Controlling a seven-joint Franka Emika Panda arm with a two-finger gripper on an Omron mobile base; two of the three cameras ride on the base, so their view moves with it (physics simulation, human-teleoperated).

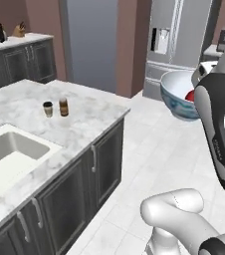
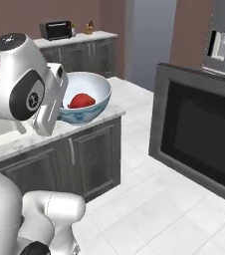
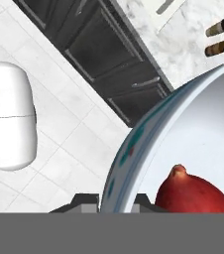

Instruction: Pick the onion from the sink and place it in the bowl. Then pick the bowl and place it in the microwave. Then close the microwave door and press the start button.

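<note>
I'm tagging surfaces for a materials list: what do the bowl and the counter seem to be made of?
The bowl looks like glazed ceramic: smooth glossy white inside, blue pattern outside, though that is only a guess in a render. The counter looks like polished marble: white with grey veining.

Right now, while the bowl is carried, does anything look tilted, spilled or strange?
Nothing is spilled. The bowl is held up in the air by its rim, clear of the counter, and tips a little. The onion lies inside it. The microwave door stands open into the room, near the path, so it deserves care.
</note>
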